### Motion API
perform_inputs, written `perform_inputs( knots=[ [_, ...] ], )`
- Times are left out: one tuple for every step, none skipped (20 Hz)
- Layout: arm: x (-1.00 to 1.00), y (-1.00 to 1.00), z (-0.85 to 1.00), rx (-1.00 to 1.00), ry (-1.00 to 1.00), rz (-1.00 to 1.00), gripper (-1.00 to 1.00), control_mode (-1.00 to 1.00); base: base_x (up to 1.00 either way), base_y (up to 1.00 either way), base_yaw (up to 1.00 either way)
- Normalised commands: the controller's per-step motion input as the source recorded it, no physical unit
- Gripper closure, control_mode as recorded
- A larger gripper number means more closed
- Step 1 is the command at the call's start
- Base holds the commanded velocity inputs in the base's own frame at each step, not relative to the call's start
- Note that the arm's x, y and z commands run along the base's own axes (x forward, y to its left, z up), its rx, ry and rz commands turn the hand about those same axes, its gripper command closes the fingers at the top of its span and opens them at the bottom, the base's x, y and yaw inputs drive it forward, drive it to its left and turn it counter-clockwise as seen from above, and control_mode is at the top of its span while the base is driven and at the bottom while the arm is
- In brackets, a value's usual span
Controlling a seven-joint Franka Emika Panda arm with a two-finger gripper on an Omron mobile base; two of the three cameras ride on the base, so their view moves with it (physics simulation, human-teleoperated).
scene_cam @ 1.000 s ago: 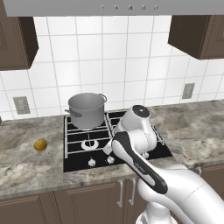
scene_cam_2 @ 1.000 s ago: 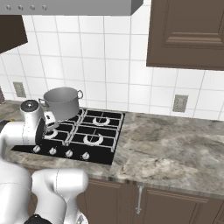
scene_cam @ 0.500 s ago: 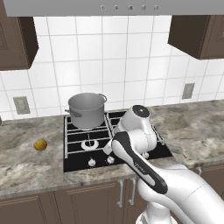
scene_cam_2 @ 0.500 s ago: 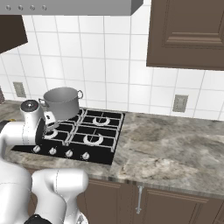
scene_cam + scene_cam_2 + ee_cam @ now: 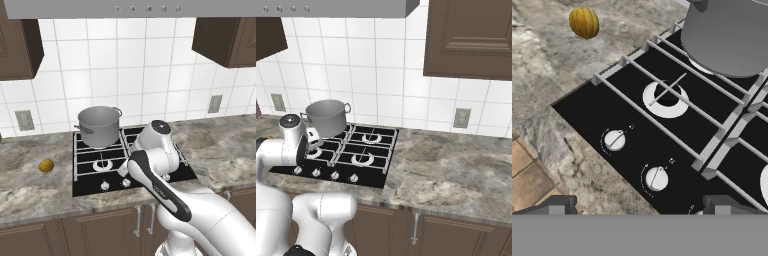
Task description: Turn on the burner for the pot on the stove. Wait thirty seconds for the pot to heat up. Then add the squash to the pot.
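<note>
The grey pot (image 5: 100,125) stands on the back-left grate of the black stove (image 5: 142,172); its burner is mostly hidden beneath it. The pot's base also shows in the hand view (image 5: 732,35). The front-left burner (image 5: 667,98) is bare. The yellow-orange squash (image 5: 46,165) lies on the counter left of the stove, at the top left of the hand view (image 5: 584,22). My gripper (image 5: 641,206) hovers open above the stove's front-left edge, with nothing between its fingertips (image 5: 554,204). Two silver knobs (image 5: 615,140) (image 5: 657,178) lie just ahead of it.
The marble counter (image 5: 456,170) stretches to the right of the stove, and a narrower stretch (image 5: 30,182) lies on the left. The tiled wall carries outlets (image 5: 24,120) (image 5: 461,118). Dark cabinets (image 5: 471,35) and a range hood (image 5: 130,7) hang above.
</note>
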Motion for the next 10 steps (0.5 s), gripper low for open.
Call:
perform_inputs(
  knots=[
    [0.00,0.00,0.00,0.00,0.00,0.00,-1.00,-1.00,0.00,0.00,0.00],
    [0.00,0.00,0.00,0.00,0.00,0.00,-1.00,-1.00,0.00,0.00,0.00],
    [0.00,0.00,0.00,0.00,0.00,0.00,-1.00,-1.00,0.00,0.00,0.00],
    [0.00,0.00,0.00,0.00,0.00,0.00,-1.00,-1.00,0.00,0.00,0.00],
    [0.00,0.00,0.00,0.00,0.00,0.00,-1.00,-1.00,0.00,0.00,0.00],
    [0.00,0.00,0.00,0.00,0.00,0.00,-1.00,-1.00,0.00,0.00,0.00],
    [0.00,0.00,0.00,0.00,0.00,0.00,-1.00,-1.00,0.00,0.00,0.00],
    [0.00,0.00,0.00,0.00,0.00,0.00,-1.00,-1.00,0.00,0.00,0.00],
    [0.00,0.00,0.00,0.00,0.00,0.00,-1.00,-1.00,0.00,0.00,0.00],
    [0.00,0.00,0.00,0.00,0.00,0.00,-1.00,-1.00,0.00,0.00,0.00]
  ],
)
